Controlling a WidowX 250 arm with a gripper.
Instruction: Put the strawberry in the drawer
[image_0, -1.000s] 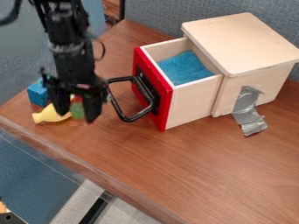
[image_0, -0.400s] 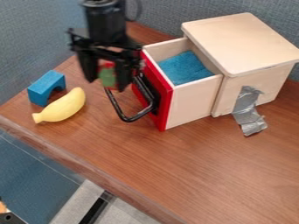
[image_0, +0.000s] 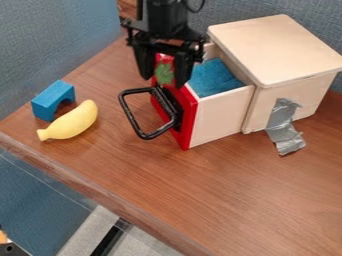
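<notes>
Aloft, black pincer (image_0: 162, 81) clasping strawberry (image_0: 163, 71) (green part showing), near open drawer (image_0: 217, 114); yellow banana (image_0: 72, 122) beside blue block (image_0: 50, 101)

End effector (image_0: 163, 81) (strawberry (image_0: 163, 71) included) farther from banana (image_0: 72, 122), now near red drawer front (image_0: 189, 116).

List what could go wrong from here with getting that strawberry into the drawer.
The gripper holds the strawberry near the red front of the drawer, not clearly over the blue lining. Letting go here might drop it outside, by the black handle. If the gripper is too low, it could knock the front and push the drawer inward.
</notes>
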